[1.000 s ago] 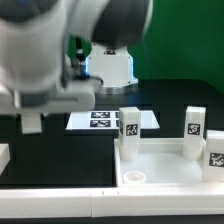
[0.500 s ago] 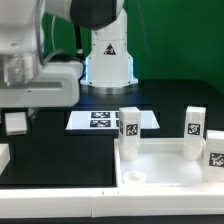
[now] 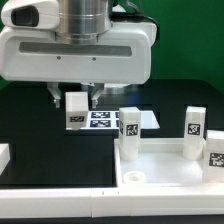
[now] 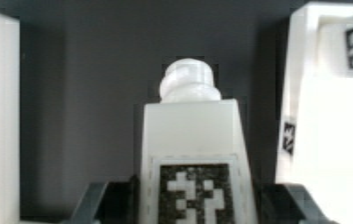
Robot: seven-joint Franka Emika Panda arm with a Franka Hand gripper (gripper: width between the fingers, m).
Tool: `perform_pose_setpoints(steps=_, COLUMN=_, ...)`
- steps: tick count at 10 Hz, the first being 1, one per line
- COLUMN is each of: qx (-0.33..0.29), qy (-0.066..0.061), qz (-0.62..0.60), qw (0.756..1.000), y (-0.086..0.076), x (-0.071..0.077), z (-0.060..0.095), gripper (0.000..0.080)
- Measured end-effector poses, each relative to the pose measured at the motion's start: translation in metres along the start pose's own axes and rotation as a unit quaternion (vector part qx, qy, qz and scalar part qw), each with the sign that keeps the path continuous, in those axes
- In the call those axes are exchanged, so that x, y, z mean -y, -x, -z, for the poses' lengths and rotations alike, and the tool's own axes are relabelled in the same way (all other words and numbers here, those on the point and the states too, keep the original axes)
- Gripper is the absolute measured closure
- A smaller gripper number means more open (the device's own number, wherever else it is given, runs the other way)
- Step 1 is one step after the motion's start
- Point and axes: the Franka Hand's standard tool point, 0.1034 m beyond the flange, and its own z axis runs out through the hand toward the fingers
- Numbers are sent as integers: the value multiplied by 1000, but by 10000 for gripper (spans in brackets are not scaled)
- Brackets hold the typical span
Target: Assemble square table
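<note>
From the exterior view I see my gripper (image 3: 75,98) hanging above the black table (image 3: 40,135), clamped on a white leg (image 3: 76,109) whose tag faces the camera; the leg is in the air, nearer the camera than the marker board (image 3: 105,120), which lies toward the table's far side. That view also shows the square slab (image 3: 165,168) at the near edge, toward the exterior view's right, with three more tagged legs standing on it: one (image 3: 129,127) at its far corner on the exterior view's left and two (image 3: 193,126) (image 3: 215,152) along the exterior view's right side. My wrist view shows what the other cannot: the held leg (image 4: 194,140) lies lengthwise between my jaws, gripped near its tagged end, its stubby peg (image 4: 189,80) pointing away from me over dark table (image 4: 84,90).
</note>
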Motion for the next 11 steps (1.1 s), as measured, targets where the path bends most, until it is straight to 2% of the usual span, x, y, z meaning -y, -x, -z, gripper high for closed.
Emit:
perform_pose_setpoints(steps=2, qx=-55, qy=9, qz=-4, qw=998, y=1, x=-4, z=-1, gripper=515)
perform_pose_setpoints(steps=3, qx=-98, qy=18, qz=-4, qw=995, y=-4, x=-7, z=0, gripper=515)
perform_pose_setpoints(steps=4, qx=-121, qy=4, qz=-19, qw=992, y=-1, x=0, z=0, gripper=515)
perform_pose_setpoints(steps=6, qx=-181, qy=-11, qz=-34, qw=983, y=-13, x=18, z=14, gripper=515)
perform_pose_setpoints(steps=7, qx=-199, qy=-17, qz=-44, qw=979, y=-22, x=28, z=30, gripper=515)
perform_pose_setpoints(steps=8, qx=-221, qy=-16, qz=-44, qw=974, y=-30, x=35, z=44, gripper=515)
perform_pose_setpoints(steps=9, qx=-264, qy=5, qz=-37, qw=964, y=-30, x=25, z=42, gripper=515)
perform_pose_setpoints(steps=11, qx=-300, qy=26, qz=-35, qw=953, y=-26, x=19, z=39, gripper=515)
